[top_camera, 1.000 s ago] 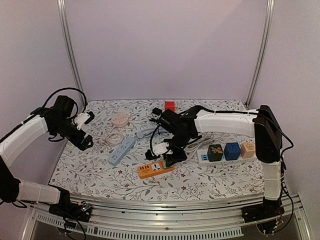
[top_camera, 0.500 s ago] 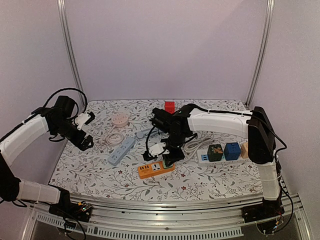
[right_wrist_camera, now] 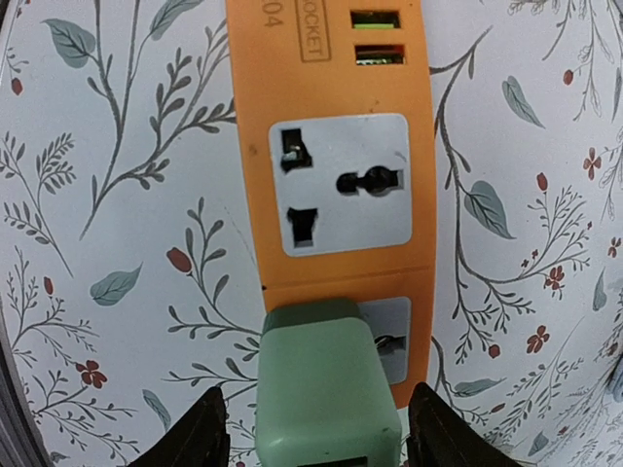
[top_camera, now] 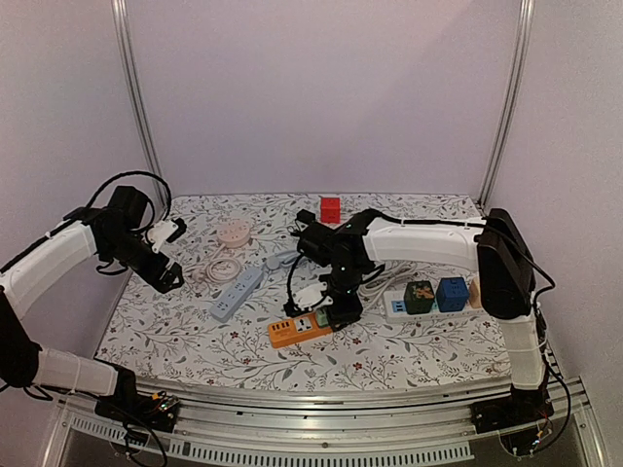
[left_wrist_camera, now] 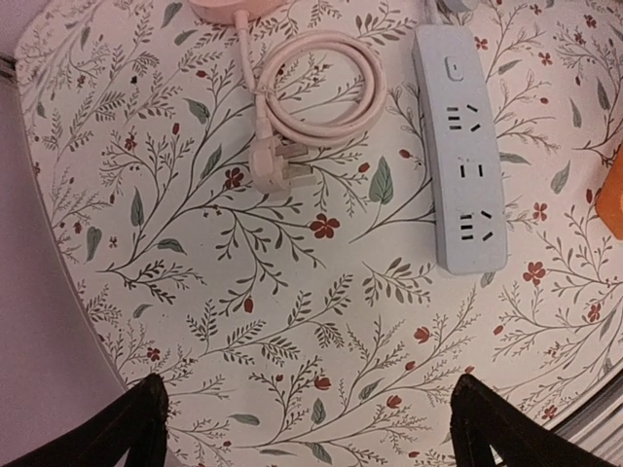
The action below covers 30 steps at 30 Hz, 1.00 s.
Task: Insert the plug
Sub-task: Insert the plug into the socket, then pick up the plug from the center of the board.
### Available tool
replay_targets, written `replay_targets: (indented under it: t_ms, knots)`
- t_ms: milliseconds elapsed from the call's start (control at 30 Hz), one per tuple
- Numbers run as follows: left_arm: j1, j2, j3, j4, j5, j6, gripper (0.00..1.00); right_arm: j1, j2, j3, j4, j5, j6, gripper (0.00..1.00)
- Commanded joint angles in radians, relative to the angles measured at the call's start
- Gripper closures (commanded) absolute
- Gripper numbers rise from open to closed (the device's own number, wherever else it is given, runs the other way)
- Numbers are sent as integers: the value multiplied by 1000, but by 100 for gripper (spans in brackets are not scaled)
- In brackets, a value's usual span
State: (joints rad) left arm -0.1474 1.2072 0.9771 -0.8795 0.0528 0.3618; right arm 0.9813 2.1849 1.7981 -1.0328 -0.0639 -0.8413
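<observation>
My right claw (right_wrist_camera: 323, 420) straddles green plug (right_wrist_camera: 326, 379); clamped or merely flanking, cannot tell. Plug sits over end socket of orange power strip (right_wrist_camera: 331, 88), mid-counter near front edge, and looks offset sideways. I centre pins, keep plug upright, press straight down. My left claw (left_wrist_camera: 311, 438) apart, idle.

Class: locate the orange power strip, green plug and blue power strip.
orange power strip (right_wrist_camera: 336, 180), right wrist view, white socket face
green plug (right_wrist_camera: 326, 384), right wrist view, top face
blue power strip (left_wrist_camera: 465, 170), left wrist view, middle socket
</observation>
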Motion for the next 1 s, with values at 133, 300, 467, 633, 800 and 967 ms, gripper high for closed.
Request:
replay_targets:
  t_ms: [133, 300, 467, 633, 800, 967]
  knots:
    - [11, 21, 35, -15, 38, 0, 1, 11, -161, 10, 67, -61, 43, 31]
    - [5, 76, 90, -27, 68, 16, 1, -87, -268, 46, 142, -225, 190, 31]
    - [-60, 203, 232, -29, 56, 42, 1, -213, -276, 102, 275, -224, 501, 32]
    - [-191, 476, 502, -27, 8, 36, 3, -273, -214, 121, 331, -54, 714, 33]
    - [-280, 785, 861, -28, 27, -42, 6, -299, -132, 136, 400, -2, 929, 34]
    - [-325, 1090, 1199, -15, 96, -123, 6, -300, -92, 88, 440, -2, 974, 36]
